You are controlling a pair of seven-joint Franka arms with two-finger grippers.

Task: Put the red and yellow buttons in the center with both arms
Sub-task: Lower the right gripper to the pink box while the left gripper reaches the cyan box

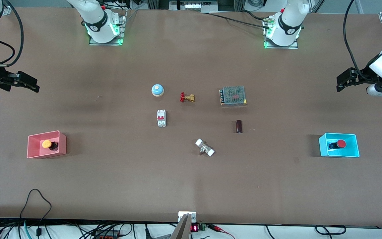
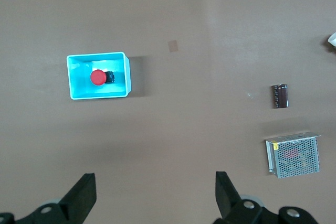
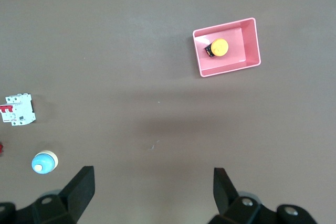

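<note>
I see the red button (image 1: 341,143) lying in a blue tray (image 1: 323,146) toward the left arm's end of the worktop (image 1: 111,186), and the yellow button (image 1: 47,144) lying in a pink tray (image 1: 31,151) toward the right arm's end. My left tool (image 1: 343,82) hangs over bare worktop at its end, fingers spread wide and empty. My right tool (image 1: 28,83) hangs over its own end, likewise wide open with nothing in it. A breaker (image 1: 161,118) and a power supply (image 1: 233,96) sit in the middle.
</note>
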